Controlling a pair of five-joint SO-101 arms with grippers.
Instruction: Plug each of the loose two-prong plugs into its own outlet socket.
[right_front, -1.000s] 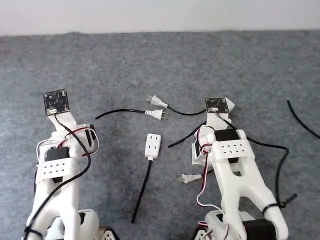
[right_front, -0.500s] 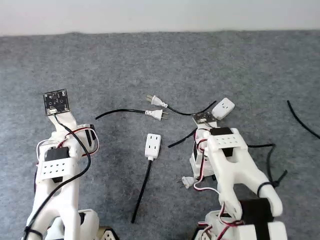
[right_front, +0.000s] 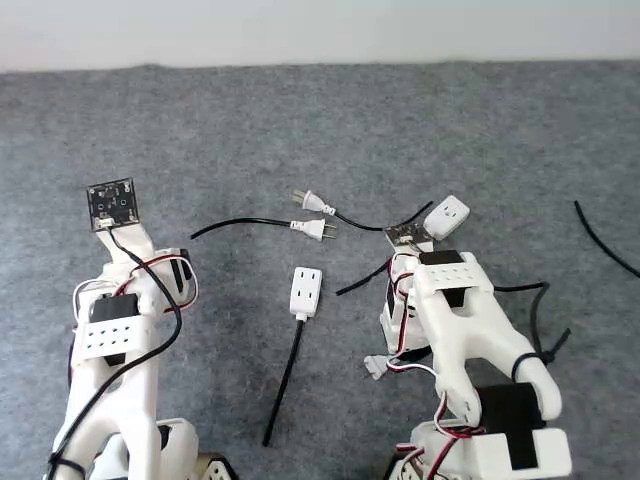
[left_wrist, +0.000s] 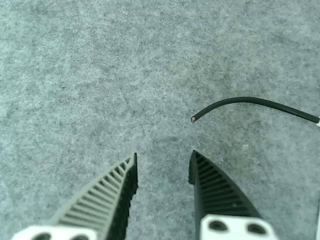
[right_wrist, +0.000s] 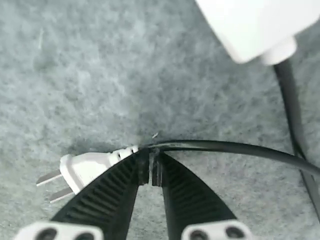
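The grey carpet (right_front: 300, 120) covers the whole table, and my two arms stand side by side at its near edge, the left arm (right_front: 115, 340) and the right arm (right_front: 465, 320). Between them lies the white outlet socket (right_front: 306, 288), its face up and its black lead (right_front: 285, 380) trailing back toward me. From my right wrist I see a corner of another socket block close by. Beyond the first socket, two loose plugs lie on the carpet near one another. The farther plug (right_front: 311, 202) has its black cord running off toward my right arm, and the nearer plug (right_front: 318, 230) has its cord running off toward my left arm. The third plug (right_wrist: 82, 167) lies flat on the carpet beside my right arm. My right gripper (right_wrist: 150, 167) is clenched on it at the neck, where the black cord leaves the white body, and the two prongs point away from the fingers. My left gripper (left_wrist: 164, 162) hangs released over bare carpet, jaws apart and holding nothing. Just ahead of it lies the cut cord end (left_wrist: 193, 119).
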